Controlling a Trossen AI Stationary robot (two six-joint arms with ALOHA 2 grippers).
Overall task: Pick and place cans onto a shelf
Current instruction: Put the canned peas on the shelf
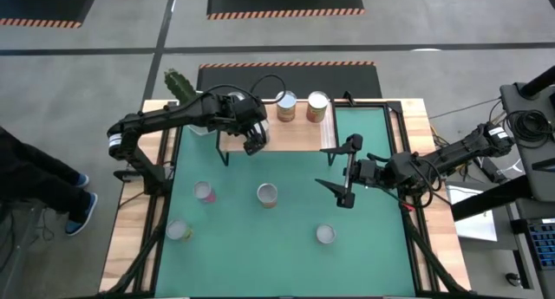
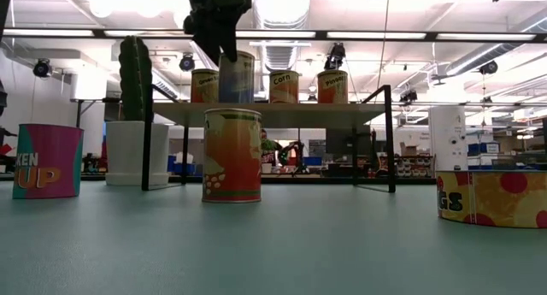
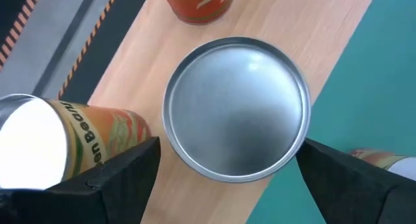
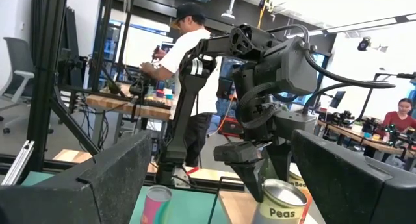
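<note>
1. Now, left claw (image 1: 254, 136) hangs over the shelf (image 1: 299, 134), fingers spread wide either side of a can (image 3: 237, 117) standing upright on the board; not gripping it.
2. Three more cans (image 1: 286, 106) sit on the shelf toward 12 o'clock.
3. Right claw (image 1: 340, 173), wide and empty, over the surface (image 1: 381, 238) centre.
4. Four cans (image 1: 267, 195) stand on the surface toward 6 o'clock.

Overhead and desk-level cameras share the low light-wood shelf on black legs (image 1: 290, 130). The left wrist camera looks closely down on it; the right wrist camera faces it across the green-matted desk (image 1: 286, 238).
</note>
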